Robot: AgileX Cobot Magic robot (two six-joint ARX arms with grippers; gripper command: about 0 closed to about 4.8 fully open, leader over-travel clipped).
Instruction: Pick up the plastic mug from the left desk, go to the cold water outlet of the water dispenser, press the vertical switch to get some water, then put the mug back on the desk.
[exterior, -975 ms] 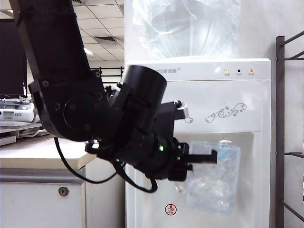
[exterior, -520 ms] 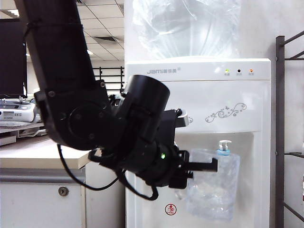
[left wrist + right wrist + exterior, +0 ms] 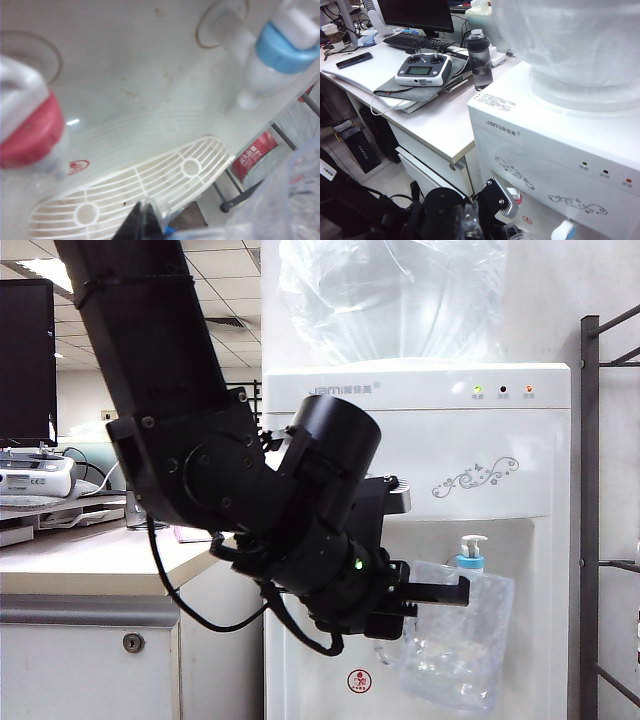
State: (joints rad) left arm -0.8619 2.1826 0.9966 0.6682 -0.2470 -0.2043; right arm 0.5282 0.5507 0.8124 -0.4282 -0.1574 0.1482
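- Water dispenser point(image 3: 470, 450) fills the right half of the exterior view – tall white box, grey swirl ornament, three small lights near the top edge, big clear bottle point(image 3: 395, 295) seated above.
- Left arm point(image 3: 190, 440) sweeps down from the upper left of the exterior view, black and bulky, crossing in front of the dispenser's left edge toward the tap recess.
- Left desk point(image 3: 80, 565) at lower left of the exterior view: beige top, grey front edge, white cabinet front with a small round lock point(image 3: 133, 642).
- Plastic mug point(image 3: 462, 635) hangs in the lower right part of the recess, clear and rippled, tilted slightly, in front of the cold water outlet point(image 3: 469, 560); rim just under the blue collar.
- Left gripper point(image 3: 440, 592) clamped tight on the mug's handle – black fingers level, pointing right.
- Vertical switch point(image 3: 472, 541) stands upright on the blue-collared tap, untouched, clear of the mug.
- In the left wrist view: blue-collared tap point(image 3: 280, 50) at upper right, red-collared tap point(image 3: 30, 132) at left, white drip grille point(image 3: 140, 187) below, mug wall blurred at lower right.
- Right gripper's jaws shut on nothing.
- Right wrist view looks down on the dispenser top and the desk, with a remote controller point(image 3: 422, 69) and a black-lidded bottle point(image 3: 480, 60) near the upper left.
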